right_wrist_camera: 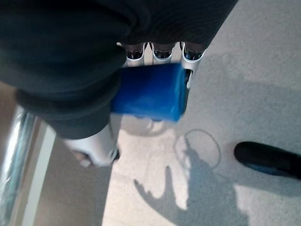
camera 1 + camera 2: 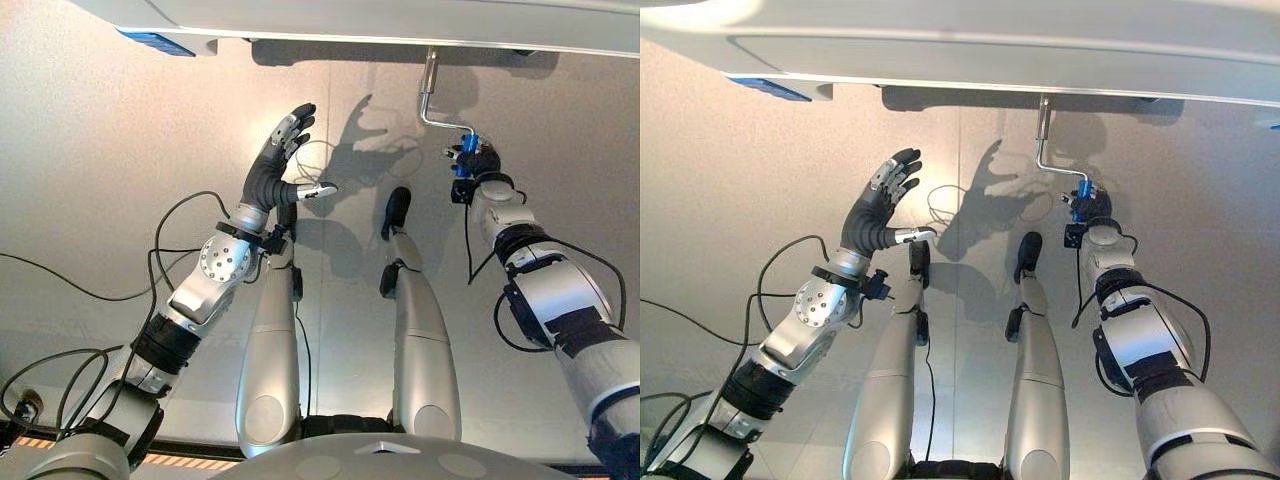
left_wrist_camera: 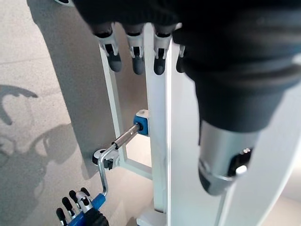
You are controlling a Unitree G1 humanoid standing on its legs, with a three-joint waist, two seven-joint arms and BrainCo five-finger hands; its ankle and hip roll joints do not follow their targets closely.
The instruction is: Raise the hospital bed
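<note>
The white hospital bed's foot end (image 2: 400, 20) runs across the top of the eye views. A chrome crank (image 2: 430, 95) hangs down from it and bends sideways to a blue handle (image 1: 148, 92). My right hand (image 2: 478, 160) is closing on that blue handle, fingers still partly open. My left hand (image 2: 280, 150) is raised over the floor to the left of the crank, fingers straight and spread, touching nothing. In the left wrist view the crank shaft (image 3: 124, 139) enters a blue socket (image 3: 141, 123) on the white bed frame (image 3: 160, 141).
A blue fitting (image 2: 155, 42) sits under the bed's left part. Pale floor (image 2: 100, 180) stretches below the bed.
</note>
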